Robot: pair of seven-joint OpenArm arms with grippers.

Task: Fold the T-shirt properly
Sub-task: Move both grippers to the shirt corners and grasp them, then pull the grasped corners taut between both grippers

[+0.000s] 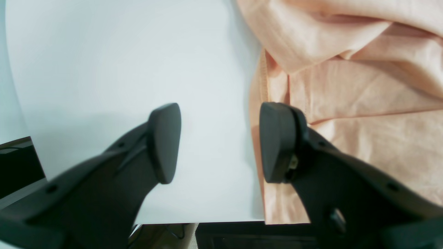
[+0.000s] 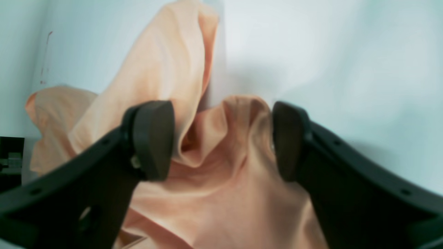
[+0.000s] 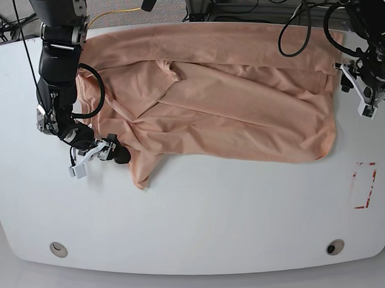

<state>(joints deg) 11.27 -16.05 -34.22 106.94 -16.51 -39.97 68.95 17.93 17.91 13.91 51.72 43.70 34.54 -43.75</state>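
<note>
White table (image 3: 201,213); T-shirt (image 3: 241,98) spread, long axis left-right.

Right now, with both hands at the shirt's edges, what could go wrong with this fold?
The right hand straddles a bunched ridge of the T-shirt, so it may pinch several layers and drag a crooked fold. The left hand has only one finger over the hem, the other over bare table, so a grasp could miss the fabric. The shirt lies wrinkled, so creases may get folded in.

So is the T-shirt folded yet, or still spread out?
Mostly spread. The T-shirt lies rumpled across the table, one sleeve bunched between the right gripper fingers; no neat fold shows.
</note>
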